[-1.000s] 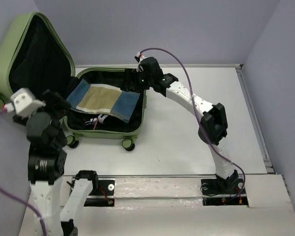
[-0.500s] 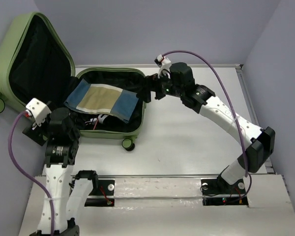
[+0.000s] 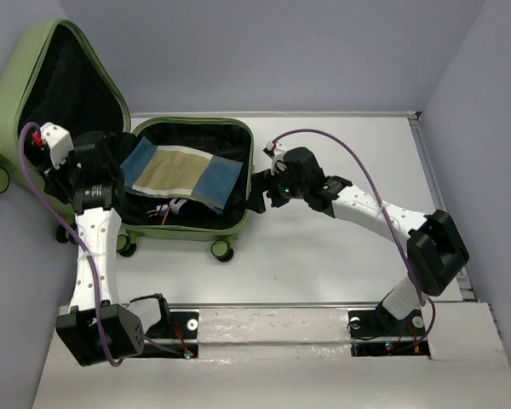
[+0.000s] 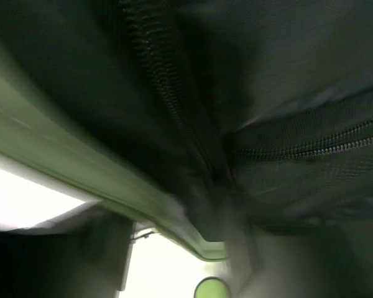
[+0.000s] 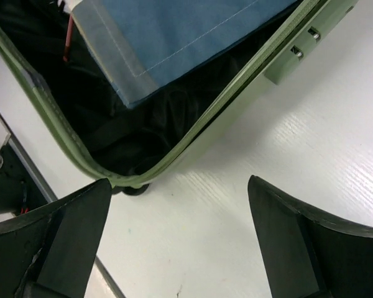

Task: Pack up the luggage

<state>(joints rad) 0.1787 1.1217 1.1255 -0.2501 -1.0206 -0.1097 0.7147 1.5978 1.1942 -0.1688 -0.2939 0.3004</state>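
Observation:
The luggage [image 3: 235,224], a light-green suitcase, lies open at the table's left with its black-lined lid [image 3: 64,81] standing up. A folded blue and tan cloth [image 3: 180,173] lies in its base. My left gripper [image 3: 100,159] is at the lid's lower edge, dark against the lining. The blurred left wrist view shows mostly zipped black lining [image 4: 286,74] and green rim [image 4: 81,167], so the jaws are not readable. My right gripper [image 3: 257,194] hangs open just outside the suitcase's right wall. In the right wrist view that gripper [image 5: 177,236] has only bare table between its fingers, with the rim [image 5: 236,105] and cloth [image 5: 174,37] above.
Red and white cords [image 3: 172,209] lie under the cloth's near edge. Caster wheels [image 3: 222,250] stick out at the suitcase's front. White table [image 3: 341,247] stretches to the right up to a raised rail [image 3: 439,204]. Both arm bases sit on the metal strip [image 3: 281,328].
My left arm has swung from in front of the suitcase up to the lid's lower edge. My right gripper has pulled back from the suitcase's far rim to outside its right wall.

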